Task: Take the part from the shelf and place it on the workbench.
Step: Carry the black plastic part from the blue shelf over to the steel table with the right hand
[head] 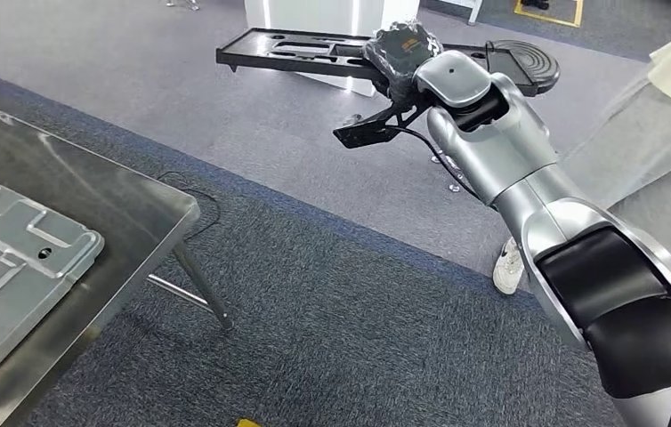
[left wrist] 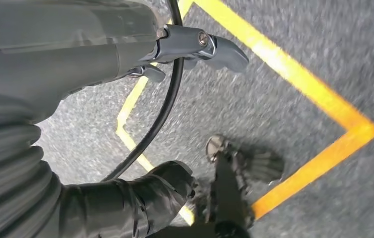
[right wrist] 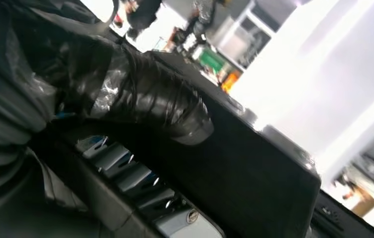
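While the right arm is stretched forward over the carpet (head: 314,311), the step in hand seems to be the carry: the part is off the shelf and must now travel to the workbench (head: 127,209), which lies well to the left of the right hand and lower than it. A grey metal plate (head: 7,267) lies already on that bench, so I judge that the free bench surface beside the plate is the good place to aim.

The part (head: 314,49), a long black flat piece with cut-outs, is in the right hand (head: 400,49), which grips it near the middle, so it sticks out on both sides of the hand. In the right wrist view the thumb (right wrist: 165,106) presses on one face of the part (right wrist: 254,178) and the fingers (right wrist: 125,171) close under its edge. Even with a hold near the middle the part may swing or droop; a slow turn, keeping it level, would be wise.

The left hand (left wrist: 195,47) hangs over the floor, fingers apart, holding nothing.
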You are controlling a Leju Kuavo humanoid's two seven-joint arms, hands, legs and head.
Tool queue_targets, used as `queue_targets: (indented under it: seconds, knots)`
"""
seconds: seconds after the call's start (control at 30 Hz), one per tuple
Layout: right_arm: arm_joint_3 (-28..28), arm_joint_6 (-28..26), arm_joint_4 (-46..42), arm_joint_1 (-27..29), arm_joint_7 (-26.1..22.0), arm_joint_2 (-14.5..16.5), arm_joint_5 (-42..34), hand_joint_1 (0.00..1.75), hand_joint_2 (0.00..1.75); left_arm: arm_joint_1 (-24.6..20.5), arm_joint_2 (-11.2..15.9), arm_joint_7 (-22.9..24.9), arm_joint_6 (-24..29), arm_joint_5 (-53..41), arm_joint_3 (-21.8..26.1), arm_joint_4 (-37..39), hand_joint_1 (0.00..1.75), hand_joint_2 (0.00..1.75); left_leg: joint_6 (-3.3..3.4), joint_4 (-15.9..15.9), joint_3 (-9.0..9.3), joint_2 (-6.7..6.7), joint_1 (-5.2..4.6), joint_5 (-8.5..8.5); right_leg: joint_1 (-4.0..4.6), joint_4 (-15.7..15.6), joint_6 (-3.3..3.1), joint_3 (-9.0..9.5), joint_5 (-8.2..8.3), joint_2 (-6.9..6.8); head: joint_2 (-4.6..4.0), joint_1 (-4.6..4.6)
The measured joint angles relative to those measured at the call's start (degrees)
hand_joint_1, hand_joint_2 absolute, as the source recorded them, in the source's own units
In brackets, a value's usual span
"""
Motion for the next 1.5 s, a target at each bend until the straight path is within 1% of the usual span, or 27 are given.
queue_targets:
  seconds: [0.07, 0.1, 0.13, 0.2, 0.27, 0.33, 0.37, 0.4, 0.47, 0.5, 0.57, 0.6, 0.67, 0.73, 0.77, 0.83, 0.9, 0.93, 1.0, 1.07, 1.13, 1.17, 1.23, 1.3, 1.37, 1.43, 1.5]
  knots:
    - [0.0, 0.0, 0.3, 0.2, 0.0, -0.1, 0.0, 1.75, 1.75, 0.0, 0.0, 0.0, 0.0, 0.0, 0.0, 0.0, 0.0, 1.75, 0.24, 0.1, 0.12, -1.58, -0.38, -0.12, 0.26, 4.1, -0.4, -3.14, -0.09, 0.52, 0.0, -0.01]
    - [0.1, 0.0, 0.3, 0.3, 0.0, -0.1, 0.0, 1.75, 1.75, 0.0, 0.0, 0.0, 0.0, 0.0, 0.1, 0.0, 0.0, 1.75, 0.31, 0.1, 0.22, -2.41, -0.57, -0.18, 0.43, 2.9, -0.78, -3.18, 1.58, 0.68, 0.0, -0.01]
    - [0.1, 0.0, 0.4, 0.3, 0.0, -0.1, 0.0, 1.75, 1.75, 0.1, 0.0, 0.0, 0.0, 0.0, 0.1, 0.0, 0.0, 1.75, 0.36, 0.2, 0.36, -3.21, -0.71, -0.23, 0.67, -0.3, -1.28, -2.18, 4.04, 1.08, 0.0, -0.01]
    - [0.1, 0.0, 0.4, 0.2, 0.0, -0.1, 0.0, 1.75, 1.75, 0.1, 0.0, 0.0, -0.1, 0.0, 0.1, 0.0, 0.0, 1.75, 0.31, 0.2, 0.45, -4.64, -0.78, -0.32, 1.04, -8.0, -2.46, 0.82, 8.07, 3.35, 0.0, -0.03]
    - [0.1, 0.0, 0.4, 0.0, 0.0, -0.2, 0.0, 1.75, 1.75, 0.0, -0.1, 0.0, -0.1, -0.1, 0.1, 0.0, 0.0, 1.75, -0.04, 0.2, 0.2, -5.89, -0.47, -0.29, 1.3, -11.8, -3.12, 2.67, 8.98, 4.7, 0.0, -0.02]
    - [0.1, 0.1, 0.4, -0.1, -0.1, -0.2, 0.0, 1.75, 1.75, 0.1, -0.1, 0.0, -0.2, -0.3, 0.1, 0.0, 0.0, 1.75, -0.64, -0.1, 0.11, -7.18, -0.3, -0.18, 1.22, -12.9, -3.31, 3.5, 8.9, 3.49, 0.0, 0.02]
    - [0.1, 0.1, 0.4, -0.2, -0.2, 0.0, 0.0, 1.75, 1.75, 0.3, -0.1, 0.0, -0.2, -0.5, 0.1, 0.0, 0.0, 1.75, -0.93, 0.0, 0.09, -6.72, -0.49, -0.4, 1.02, -13.6, -3.37, 4.07, 9.03, 2.75, 0.0, 0.0]
    - [0.1, 0.1, 0.3, -0.3, -0.2, 0.1, -0.1, 1.75, 1.75, 0.4, -0.1, 0.1, -0.3, -0.7, 0.1, 0.0, 0.0, 1.75, -1.23, 1.0, -0.3, -5.35, -0.68, -1.08, 0.78, -14.4, -3.43, 4.73, 9.2, 1.93, 0.0, -0.02]
    - [0.1, 0.2, 0.4, -0.6, -0.4, 0.1, -0.2, 1.75, 1.75, 0.4, -0.1, 0.2, -0.3, -0.8, 0.1, 0.0, 0.0, 1.75, -1.93, 6.3, -2.79, -1.25, -0.62, -3.8, 0.62, -15.5, -3.46, 5.74, 9.3, 0.37, 0.0, -0.06]
    - [0.1, 0.2, 0.5, -0.8, -0.4, 0.1, -0.2, 1.75, 1.75, 0.3, -0.1, 0.2, -0.3, -0.8, 0.1, 0.0, 0.0, 1.75, -2.32, 9.9, -4.64, 0.07, -0.24, -5.23, 0.61, -15.6, -3.47, 5.96, 9.19, -0.4, 0.0, -0.07]
    - [0.2, 0.1, 0.6, -0.7, -0.7, 0.2, -0.2, 1.75, 1.75, 0.3, -0.1, 0.4, -0.2, -1.0, 0.1, 0.0, 0.0, 1.75, -3.15, 14.0, -7.11, 1.12, 0.59, -5.85, 0.44, -15.4, -3.22, 6.2, 8.77, -1.88, 0.0, -0.08]
    - [0.4, 0.1, 0.8, -0.6, -0.8, 0.3, -0.2, 1.75, 1.75, 0.3, 0.0, 0.6, -0.1, -1.1, 0.2, 0.0, 0.0, 1.75, -3.56, 13.2, -6.92, 1.4, 0.95, -4.76, 0.25, -15.2, -2.98, 6.27, 8.52, -2.54, 0.0, -0.08]
    - [0.7, -0.1, 1.1, -0.4, -0.9, 0.7, -0.2, 1.75, 1.75, 0.3, 0.0, 0.7, 0.0, -1.2, 0.3, 0.0, 0.0, 1.75, -4.4, 6.4, -3.78, 3.13, 1.37, -1.19, -0.14, -14.4, -2.21, 6.32, 7.74, -3.81, 0.0, -0.08]
    - [0.9, -0.4, 1.4, -0.3, -0.9, 0.8, -0.2, 1.75, 1.75, 0.2, 0.0, 0.8, 0.1, -1.4, 0.4, 0.0, 0.0, 1.75, -4.17, 1.0, -1.13, 4.68, 1.18, 0.51, 0.02, -13.4, -1.28, 6.15, 6.91, -4.81, 0.0, -0.04]
    - [1.0, -0.5, 1.6, -0.3, -0.8, 0.9, -0.2, 1.75, 1.75, 0.2, 0.0, 0.8, 0.0, -1.4, 0.5, 0.0, 0.0, 1.75, -3.72, 0.4, -0.9, 4.82, 0.99, 0.36, 0.22, -13.1, -0.91, 6.1, 6.66, -5.25, 0.0, 0.05]
    - [1.1, -0.7, 1.8, -0.2, -0.8, 1.0, -0.2, 1.75, 1.75, 0.2, 0.0, 0.7, 0.0, -1.5, 0.8, 0.0, 0.0, 1.75, -2.48, 0.6, -1.04, 3.49, 0.88, 0.22, 0.31, -13.1, -0.35, 6.34, 6.37, -6.13, 0.0, 0.25]
    - [1.2, -0.7, 1.9, -0.2, -0.9, 1.0, -0.3, 1.75, 1.75, 0.2, 0.0, 0.6, -0.1, -1.6, 1.1, 0.0, 0.0, 1.75, -1.65, 0.4, -0.83, 2.29, 0.99, 0.24, -0.07, -11.8, 0.09, 6.09, 5.11, -4.77, 0.0, 0.28]
    - [1.3, -0.7, 2.0, -0.2, -0.9, 0.8, -0.3, 1.75, 1.75, 0.1, 0.0, 0.5, -0.1, -1.7, 1.2, 0.0, 0.0, 1.75, -1.27, 0.3, -0.68, 1.68, 1.05, 0.27, -0.22, -9.6, 0.18, 5.12, 3.78, -3.3, 0.0, 0.31]
    - [1.4, -0.8, 2.3, -0.2, -1.0, 0.4, -0.4, 1.75, 1.75, 0.0, 0.0, 0.5, -0.1, -1.8, 1.3, 0.0, 0.0, 1.75, -0.79, 0.3, -0.62, 0.34, 0.93, 0.25, -0.15, -2.2, 0.04, 1.23, 0.6, -0.49, 0.0, 0.33]
    - [1.6, -0.7, 2.7, 0.1, -1.1, 0.1, -0.4, 1.75, 1.75, -0.1, 0.0, 0.6, -0.1, -1.9, 1.4, 0.0, 0.0, 1.75, -0.55, 0.4, -0.56, -1.21, 0.59, 0.2, 0.15, 3.4, -0.31, -2.45, -0.31, 0.35, 0.0, 0.33]
    - [1.8, -0.7, 3.0, 0.2, -1.1, 0.0, -0.5, 1.75, 1.75, 0.0, 0.0, 0.7, -0.1, -1.9, 1.4, 0.0, 0.0, 1.75, -0.47, 0.4, -0.43, -2.77, 0.19, 0.17, 0.55, 1.0, -1.16, -2.44, 2.85, 0.85, 0.0, 0.32]
    - [1.9, -0.7, 3.1, 0.1, -1.2, -0.1, -0.5, 1.75, 1.75, 0.1, -0.1, 0.7, -0.1, -1.9, 1.4, 0.0, 0.0, 1.75, -0.45, 0.4, -0.36, -3.5, 0.07, 0.16, 0.8, -2.9, -1.82, -1.04, 5.31, 1.69, 0.0, 0.32]
    - [2.0, -0.6, 3.2, 0.0, -1.4, -0.4, -0.7, 1.75, 1.75, 0.0, -0.3, 0.7, -0.1, -2.0, 1.4, 0.0, 0.0, 1.75, -0.52, 0.5, -0.43, -4.78, -0.04, 0.2, 1.08, -9.7, -2.99, 1.9, 8.19, 3.84, 0.0, 0.3]
    - [2.0, -0.6, 3.2, -0.1, -1.6, -0.6, -0.9, 1.75, 1.75, 0.0, -0.4, 0.7, -0.1, -2.1, 1.5, 0.0, 0.0, 1.75, -0.86, 0.4, -0.65, -5.98, 0.24, 0.34, 1.32, -12.0, -3.51, 3.14, 8.41, 4.38, 0.0, 0.3]
    - [2.1, -0.5, 3.2, -0.2, -1.8, -0.6, -0.9, 1.75, 1.75, 0.3, -0.3, 0.7, -0.1, -2.1, 1.6, 0.0, 0.0, 1.75, -1.38, 0.3, -0.69, -6.67, 0.24, 0.37, 1.21, -12.9, -3.51, 3.85, 8.63, 2.93, 0.0, 0.31]
    - [2.2, -0.5, 3.2, -0.3, -1.9, -0.6, -1.0, 1.75, 1.75, 0.4, -0.3, 0.7, 0.0, -2.2, 1.7, 0.0, 0.0, 1.75, -1.91, 2.4, -1.55, -4.06, -0.19, -1.18, 0.7, -14.4, -3.55, 4.91, 9.01, 1.42, 0.0, 0.09]
    - [2.2, -0.4, 3.2, -0.5, -2.0, -0.6, -1.0, 1.75, 1.75, 0.3, -0.3, 0.7, 0.0, -2.3, 1.7, 0.0, 0.0, 1.75, -2.52, 8.7, -4.46, -0.22, -0.06, -4.57, 0.55, -15.0, -3.62, 5.49, 9.09, 0.03, 0.0, -0.12]
